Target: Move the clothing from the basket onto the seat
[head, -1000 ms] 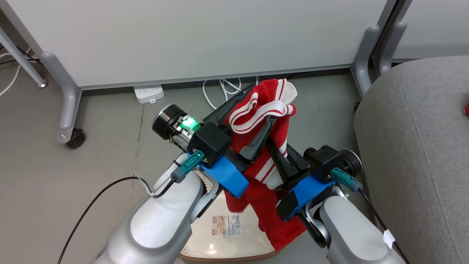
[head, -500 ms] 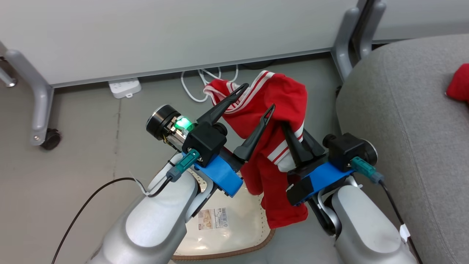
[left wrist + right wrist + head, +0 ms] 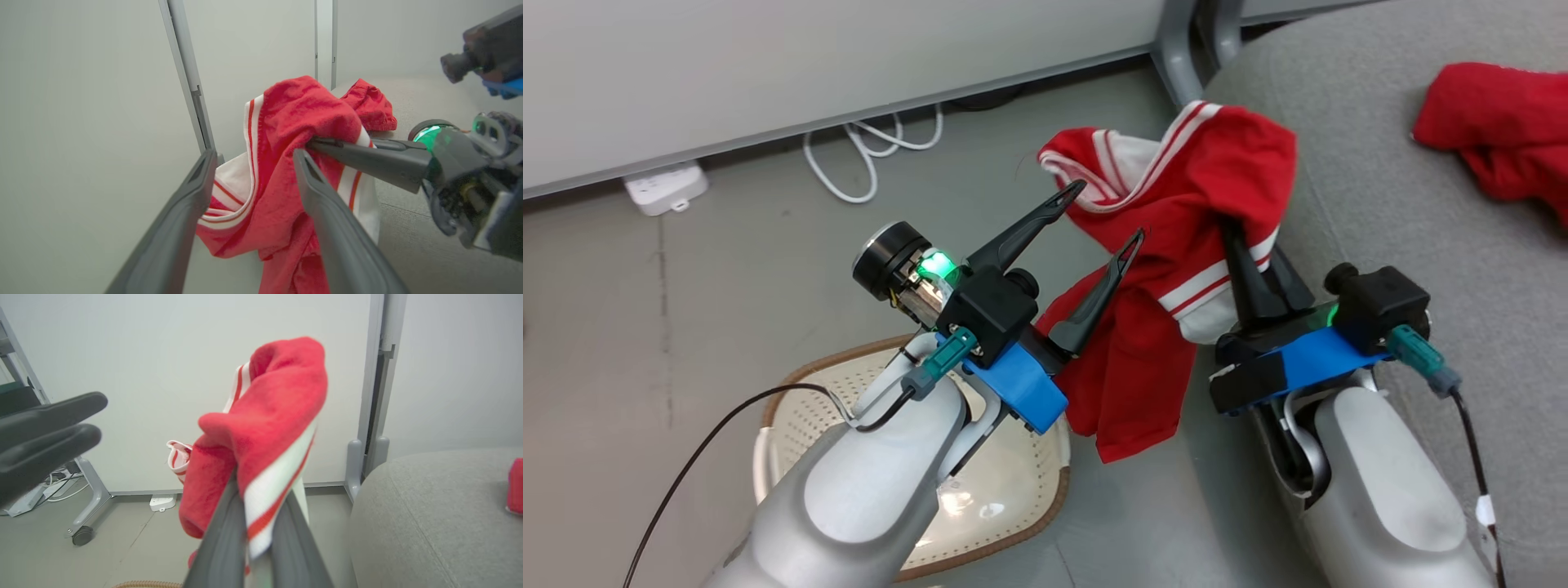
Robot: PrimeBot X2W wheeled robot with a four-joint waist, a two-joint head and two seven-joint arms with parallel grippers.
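Two red garments are showing: one striped garment, red with white panels, and one plain red garment. One basket, one seat, two grippers.

You're holding the striped garment up in the air with the right gripper. Its jaws are clamping narrow on a fold of the cloth, with the tips buried in it. The rest is hanging down over the floor between the basket and the seat's front edge. I cannot tell whether it is touching the seat.

Your left gripper is sitting just beside the cloth with its jaws spread wide, clamping nothing.

The plain red garment is lying crumpled on the seat, well apart from the striped one.

The basket is standing on the floor under your left forearm. The visible part of its inside is showing bare perforated plastic, and the arm is hiding the rest.

One white power strip and one looped white cable are lying on the floor by the wall panel.
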